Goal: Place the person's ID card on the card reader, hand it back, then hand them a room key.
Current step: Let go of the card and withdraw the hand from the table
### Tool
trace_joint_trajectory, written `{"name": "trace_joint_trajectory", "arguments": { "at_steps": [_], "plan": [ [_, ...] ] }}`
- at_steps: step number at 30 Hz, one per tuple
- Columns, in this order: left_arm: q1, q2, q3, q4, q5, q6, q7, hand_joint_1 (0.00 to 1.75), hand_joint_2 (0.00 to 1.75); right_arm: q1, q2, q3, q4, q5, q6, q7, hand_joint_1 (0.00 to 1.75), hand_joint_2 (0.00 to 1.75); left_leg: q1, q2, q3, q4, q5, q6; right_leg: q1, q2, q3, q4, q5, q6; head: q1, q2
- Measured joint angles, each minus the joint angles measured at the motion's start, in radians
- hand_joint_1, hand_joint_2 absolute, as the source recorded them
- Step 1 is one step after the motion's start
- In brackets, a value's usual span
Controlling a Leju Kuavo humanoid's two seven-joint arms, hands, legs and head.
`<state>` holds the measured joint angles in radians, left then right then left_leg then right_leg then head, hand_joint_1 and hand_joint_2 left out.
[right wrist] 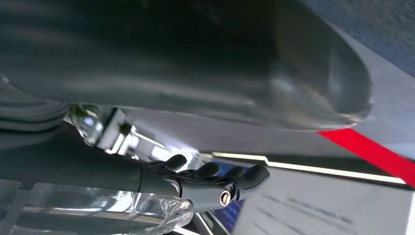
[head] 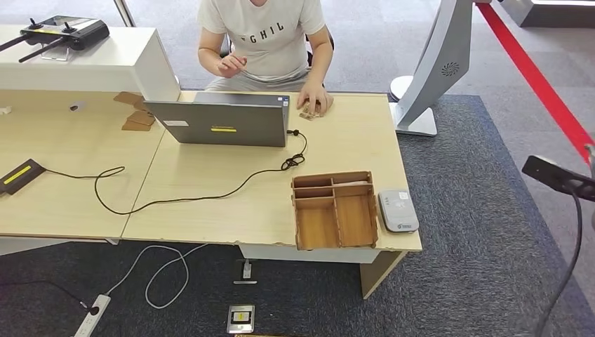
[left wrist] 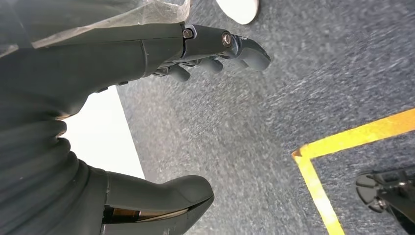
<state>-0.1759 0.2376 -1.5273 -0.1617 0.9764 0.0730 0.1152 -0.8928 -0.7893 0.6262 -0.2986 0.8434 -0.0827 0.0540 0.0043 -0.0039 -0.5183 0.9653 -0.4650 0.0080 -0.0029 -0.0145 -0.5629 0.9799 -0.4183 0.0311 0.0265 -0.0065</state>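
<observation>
Looking down from the head view: person [head: 263, 38] seated behind the tabletop [head: 210, 189], head cut off by the frame top. One of their hands rests on a small item [head: 310, 112] at the far edge, could be the ID card, too small to tell. Card reader [head: 398, 210] sits at the near right corner, just beside a wooden tray [head: 333, 210] with compartments; can't make out any room key in it. Laptop [head: 224, 121] with its back to the camera, black cable [head: 196, 193] trailing across the wood.

Left wrist view: left robot hand [left wrist: 205, 54] hangs over grey carpet [left wrist: 293, 73], fingers [left wrist: 244, 51] slightly curled and apart from the thumb [left wrist: 161, 196], nothing in it. Yellow floor tape [left wrist: 342, 142] beyond.

Right wrist view: right robot hand [right wrist: 210, 181] at the bottom, fingers extended side by side, nothing held. Large blurred dark shape covers the upper part, can't identify it. Red barrier belt stretched above the floor, background out of focus.
</observation>
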Motion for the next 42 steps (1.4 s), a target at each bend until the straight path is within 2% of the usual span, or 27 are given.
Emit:
{"name": "trace_joint_trajectory", "arguments": {
  "at_steps": [4,7,10,14,19,27,32,42],
  "plan": [
    [-0.001,-0.009,0.006,0.000,0.014,0.006,0.021,0.00,1.75,0.236,-0.023,-0.094,0.018,-0.176,-0.080,-0.008,0.00,0.00,0.001,-0.002,0.001,-0.001,-0.002,0.000,0.001,-0.002,0.002,0.000,-0.002,0.000,0.000,0.000],
    [0.000,-0.016,0.014,0.000,0.015,0.010,0.039,0.00,1.75,0.437,0.006,-0.190,0.032,-0.326,-0.135,-0.002,0.00,0.00,0.003,-0.005,0.002,-0.001,-0.003,-0.001,0.003,-0.006,0.005,0.000,-0.005,-0.001,0.000,0.000],
    [0.001,-0.022,0.017,0.000,0.017,0.016,0.049,0.00,1.75,0.611,0.087,-0.279,0.048,-0.406,-0.136,0.034,0.00,0.00,0.006,-0.007,0.003,-0.002,-0.005,-0.004,0.004,-0.007,0.007,0.000,-0.008,-0.003,0.000,0.000],
    [-0.002,-0.027,0.018,0.000,0.019,0.028,0.057,0.00,1.75,0.728,0.234,-0.365,0.064,-0.439,-0.103,0.119,0.00,0.00,0.006,-0.002,0.007,-0.003,-0.006,-0.006,0.003,-0.004,0.007,0.002,-0.009,-0.005,0.000,0.000],
    [-0.006,-0.031,0.020,0.000,0.031,0.043,0.070,0.00,1.75,0.773,0.382,-0.438,0.076,-0.438,-0.090,0.121,0.00,0.00,0.005,0.002,0.010,-0.003,-0.006,-0.008,0.004,-0.001,0.007,0.003,-0.009,-0.006,0.000,0.000],
    [-0.006,-0.036,0.030,0.000,0.050,0.061,0.066,0.00,1.75,0.785,0.509,-0.530,0.094,-0.445,-0.147,0.011,0.00,0.00,0.005,0.002,0.012,-0.003,-0.006,-0.008,0.003,-0.001,0.008,0.004,-0.009,-0.007,0.000,0.000],
    [-0.006,-0.037,0.039,0.000,0.048,0.063,0.046,0.00,1.75,0.787,0.543,-0.548,0.101,-0.404,-0.163,-0.016,0.00,0.00,0.003,0.003,0.012,-0.003,-0.006,-0.008,0.003,-0.001,0.009,0.004,-0.009,-0.007,0.000,0.000],
    [-0.006,-0.015,0.040,0.001,0.031,0.039,0.028,0.00,1.75,0.789,0.563,-0.553,0.112,-0.388,-0.056,0.110,0.00,0.00,0.002,0.003,0.013,-0.003,-0.006,-0.008,0.002,0.000,0.009,0.004,-0.009,-0.007,0.000,0.000]
  ]
}}
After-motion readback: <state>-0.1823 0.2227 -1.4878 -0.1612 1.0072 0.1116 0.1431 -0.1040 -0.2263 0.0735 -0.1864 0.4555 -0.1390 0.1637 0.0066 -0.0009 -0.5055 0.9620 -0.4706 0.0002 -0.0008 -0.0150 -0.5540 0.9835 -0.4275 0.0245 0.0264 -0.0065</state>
